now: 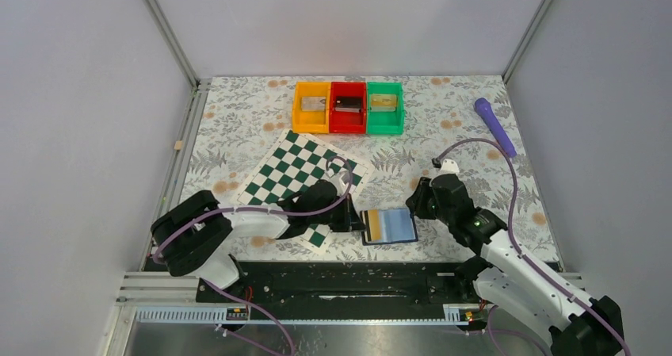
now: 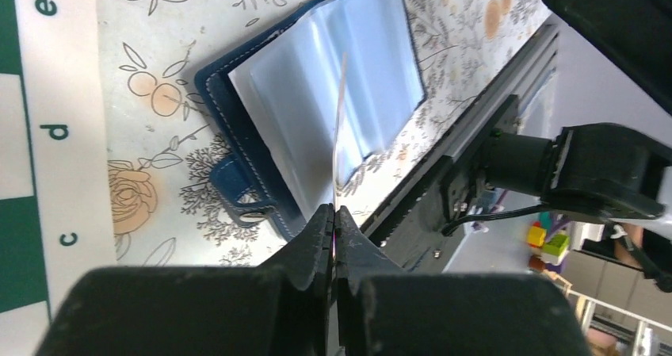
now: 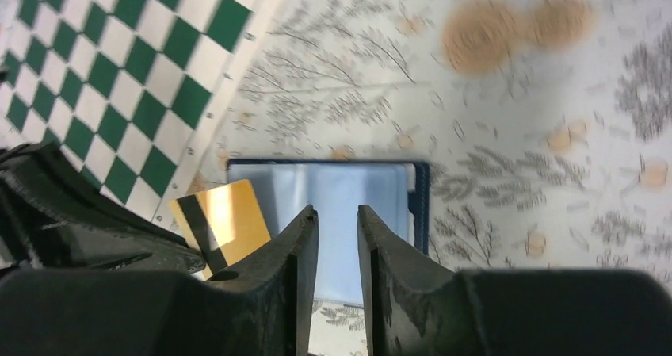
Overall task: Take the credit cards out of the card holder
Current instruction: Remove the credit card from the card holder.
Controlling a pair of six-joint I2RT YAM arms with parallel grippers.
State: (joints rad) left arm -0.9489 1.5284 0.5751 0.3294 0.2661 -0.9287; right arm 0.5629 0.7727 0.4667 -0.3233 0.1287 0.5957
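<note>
Top external view: you see the small flat blue wallet lying open on the flowery tablecloth. It is just beside the corner of the green and white checker mat. Your left gripper sits at the wallet's left edge. In the left wrist view its fingers squeeze tight on a thin tan-gold card with a dark stripe. You see the card from its edge, standing up over the wallet's clear pockets. You cannot tell if its far end is inside a pocket.

Your right gripper hangs over the wallet's right side. In the right wrist view its fingers are a little apart, with nothing between them.

An orange bin, a red bin and a green bin stand in a row at the far side.
</note>
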